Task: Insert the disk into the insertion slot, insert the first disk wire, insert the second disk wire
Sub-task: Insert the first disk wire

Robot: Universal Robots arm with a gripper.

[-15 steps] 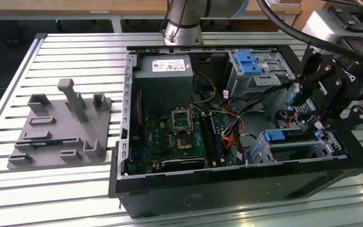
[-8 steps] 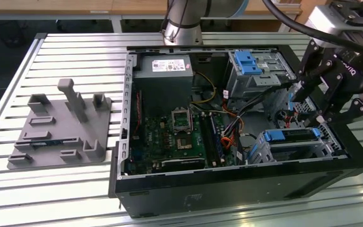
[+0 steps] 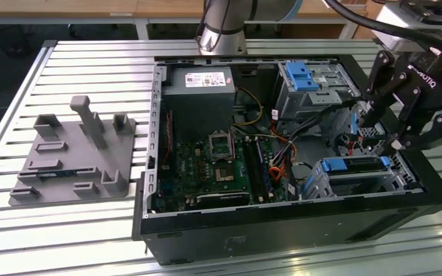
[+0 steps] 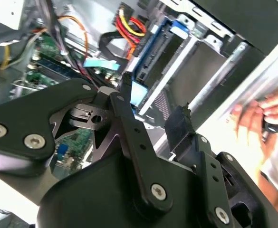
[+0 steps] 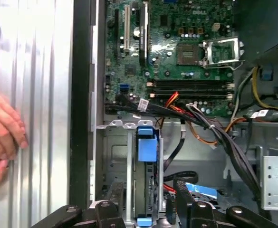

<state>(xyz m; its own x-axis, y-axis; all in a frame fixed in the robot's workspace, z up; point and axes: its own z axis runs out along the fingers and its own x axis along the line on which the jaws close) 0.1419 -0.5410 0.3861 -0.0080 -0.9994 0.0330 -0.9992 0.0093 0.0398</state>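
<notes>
The disk (image 3: 357, 165) in its bright blue frame sits inside the insertion slot (image 3: 374, 183), a silver perforated bay at the exterior view's right end of the open computer case. In both wrist views its blue frame (image 5: 146, 145) (image 4: 150, 61) runs along the bay's silver wall (image 5: 115, 156) (image 4: 200, 76). My gripper (image 3: 382, 135) (image 4: 153, 107) (image 5: 148, 202) hangs open just above the bay with nothing between its black fingers (image 4: 179, 126). Black, red and yellow wires (image 4: 129, 23) (image 5: 200, 123) lie beside the bay; I cannot tell whether any is plugged into the disk.
A taller metal cage with a blue latch (image 3: 305, 77) stands at the case's far end. The motherboard (image 3: 213, 167) and power supply (image 3: 198, 80) fill the case's left part in the exterior view. A grey fixture plate (image 3: 75, 155) lies on the slatted table. A person's hand (image 5: 1, 137) (image 4: 257, 118) rests outside the case.
</notes>
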